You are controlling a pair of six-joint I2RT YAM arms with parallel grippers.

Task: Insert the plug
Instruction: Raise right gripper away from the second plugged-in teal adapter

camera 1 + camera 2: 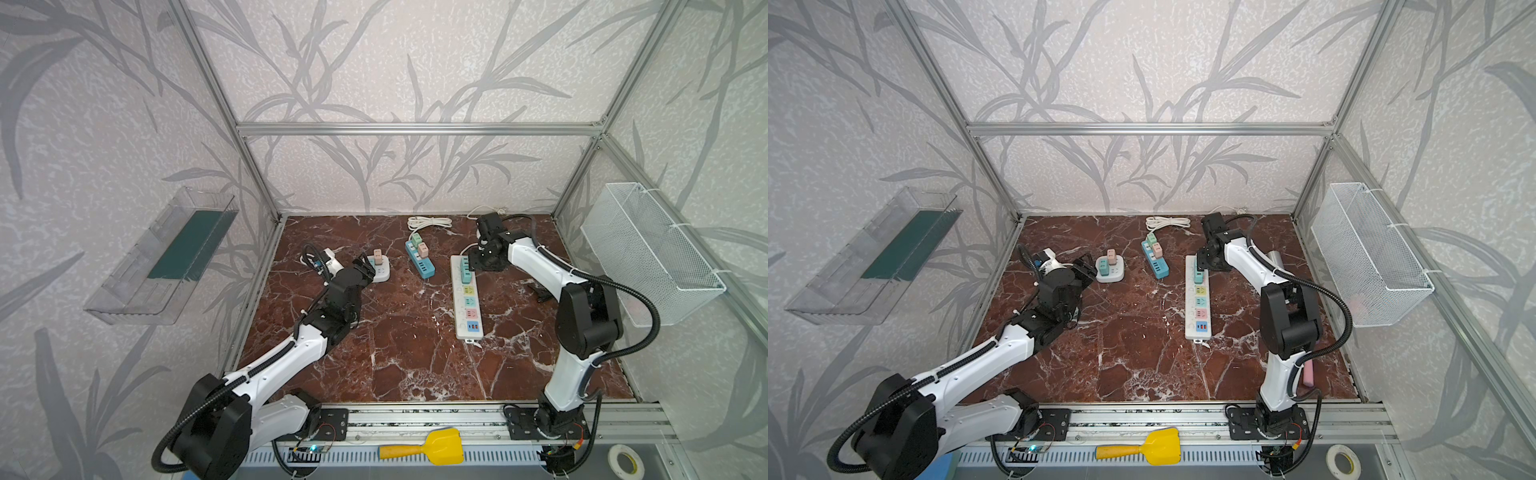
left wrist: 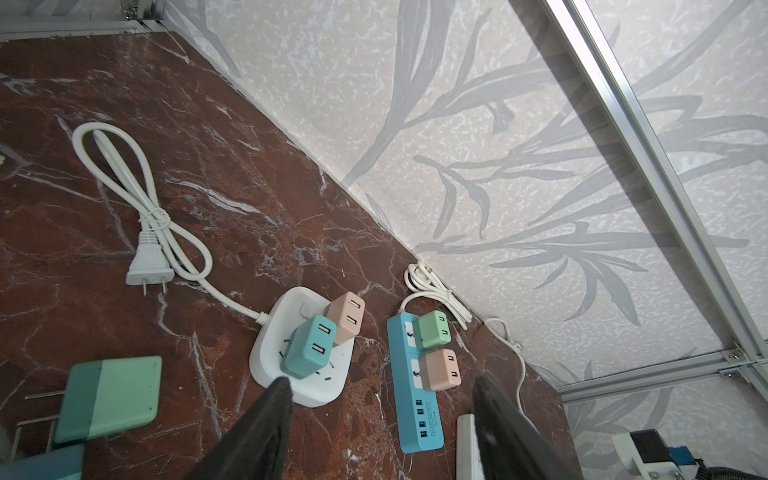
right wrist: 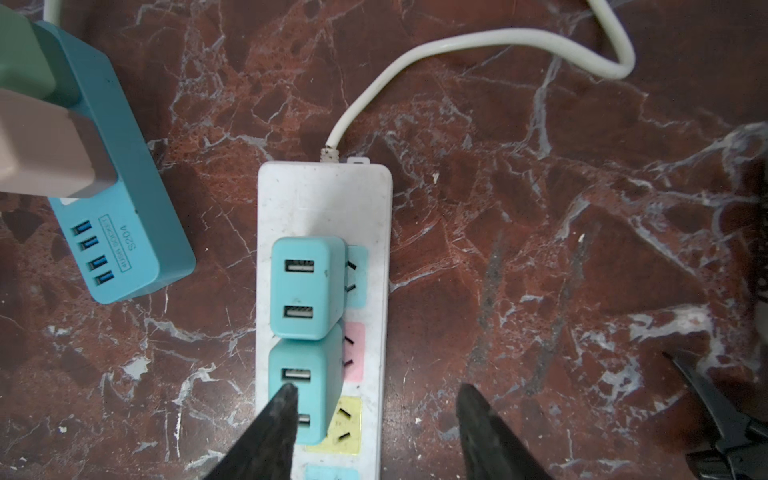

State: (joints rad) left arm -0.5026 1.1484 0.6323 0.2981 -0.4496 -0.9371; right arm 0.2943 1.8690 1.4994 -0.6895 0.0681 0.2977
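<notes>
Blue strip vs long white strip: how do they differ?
The blue strip is shorter than the long white strip. The blue strip carries a green adapter and a pink adapter; the long white strip carries two teal adapters. The blue strip's cord is bundled; the long white strip's cord trails loose. Both lie flat on the table, with their adapters at the cord end.

Square socket (image 1: 383, 274) left, short strip (image 1: 424, 268) middle, long strip (image 1: 469, 316) right
</notes>
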